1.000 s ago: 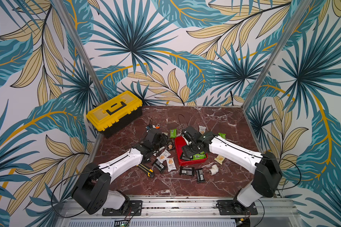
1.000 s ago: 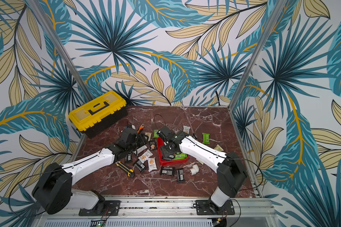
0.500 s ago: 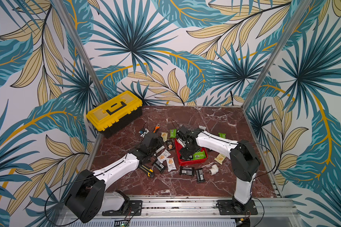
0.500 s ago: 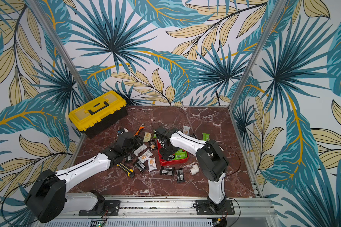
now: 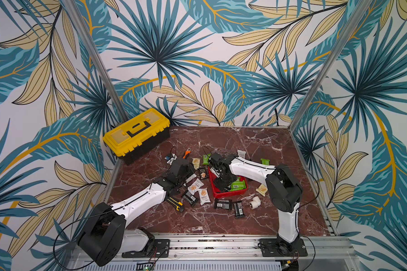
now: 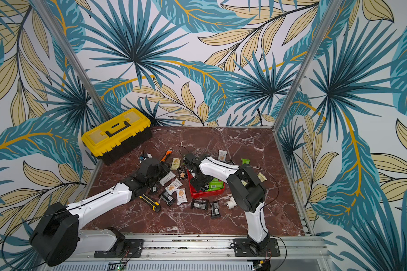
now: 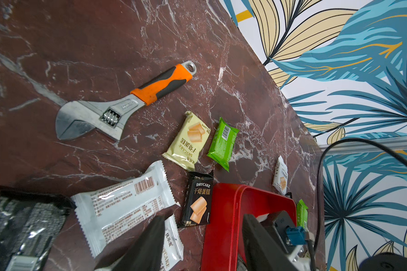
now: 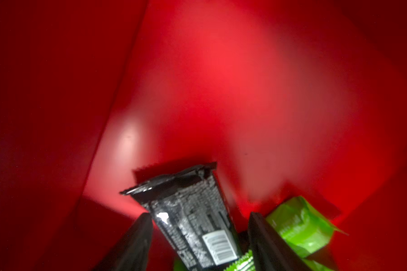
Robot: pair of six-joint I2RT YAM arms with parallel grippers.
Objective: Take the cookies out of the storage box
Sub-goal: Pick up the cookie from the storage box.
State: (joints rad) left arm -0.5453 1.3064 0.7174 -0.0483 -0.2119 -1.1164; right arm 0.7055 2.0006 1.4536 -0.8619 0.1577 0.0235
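Right gripper [image 8: 199,215] is down inside the box [image 8: 221,70], jaws wide astride a black packet [image 8: 186,199], not yet clamped; probably lined up to pinch it. Green packets [image 8: 298,223] lie beside it. Left gripper [image 7: 202,217] is half-open and empty over the surface beside the box, likely to keep clear.

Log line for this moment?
phase: picking from red tray | right gripper: open, astride black packet in tray | left gripper: open, empty, beside tray | green packets: in tray

left arm [image 5: 141,199] stretches low from the desk's [image 5: 221,225] near edge toward its middle, left end effector [image 7: 202,218] jaws apart. right arm [image 5: 252,167] bends inward at the elbow, right end effector [image 8: 200,214] pointing down, jaws apart.
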